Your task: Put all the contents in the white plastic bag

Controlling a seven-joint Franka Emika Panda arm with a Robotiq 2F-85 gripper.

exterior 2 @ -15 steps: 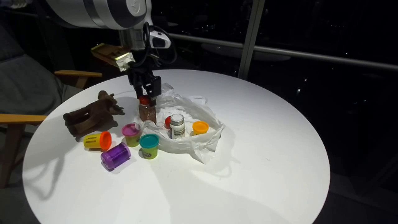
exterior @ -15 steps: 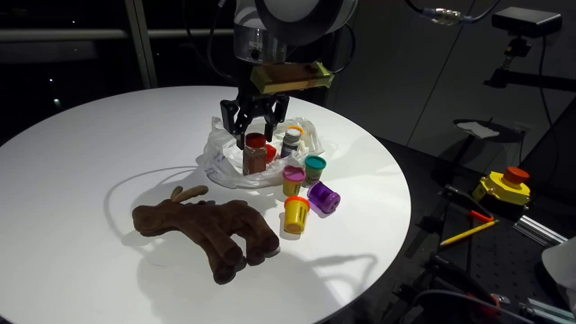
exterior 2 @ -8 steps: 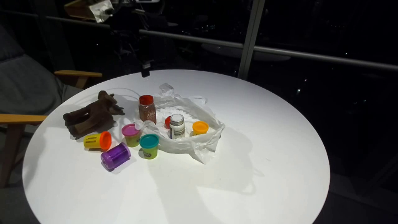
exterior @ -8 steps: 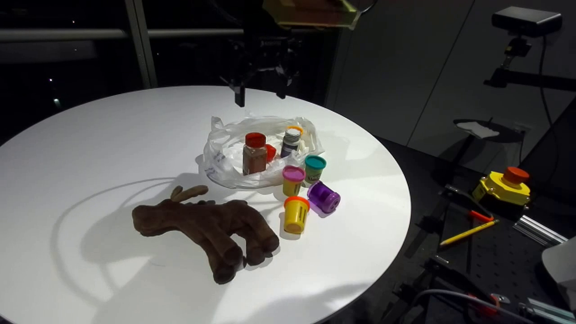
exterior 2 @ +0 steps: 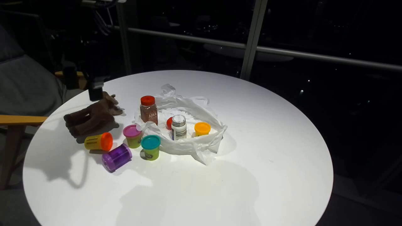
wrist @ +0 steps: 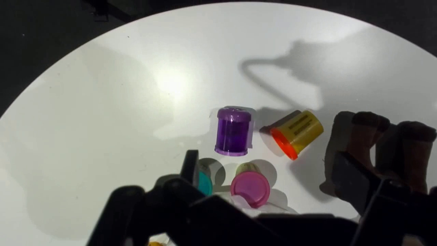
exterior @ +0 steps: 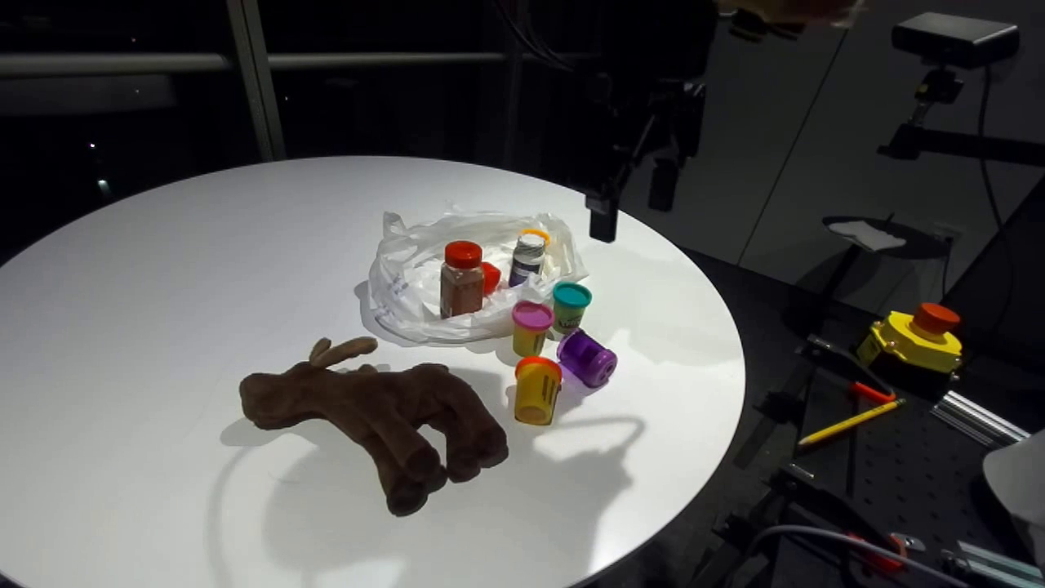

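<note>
Inside the white bag (exterior: 408, 306), leaving the red-lidded jar (exterior: 462, 283).
Withdrawing the claw (exterior: 633, 214) spread wide, empty; likely seeking another.

In both exterior views we see a round white table (exterior 2: 282, 141) with soft shadows (exterior: 343, 498) across it; in the wrist view we find a bright glare (wrist: 172, 83) on its top. On the far side we see black windows (exterior 2: 314, 34), metal frames (exterior 2: 252, 40) and tiny lights (exterior 2: 301, 92). In an exterior view a grey-cushioned chair (exterior 2: 29, 81) stands left; in an exterior view a grey wall (exterior: 816, 163) and dark floor (exterior: 759, 286) lie right.
</note>
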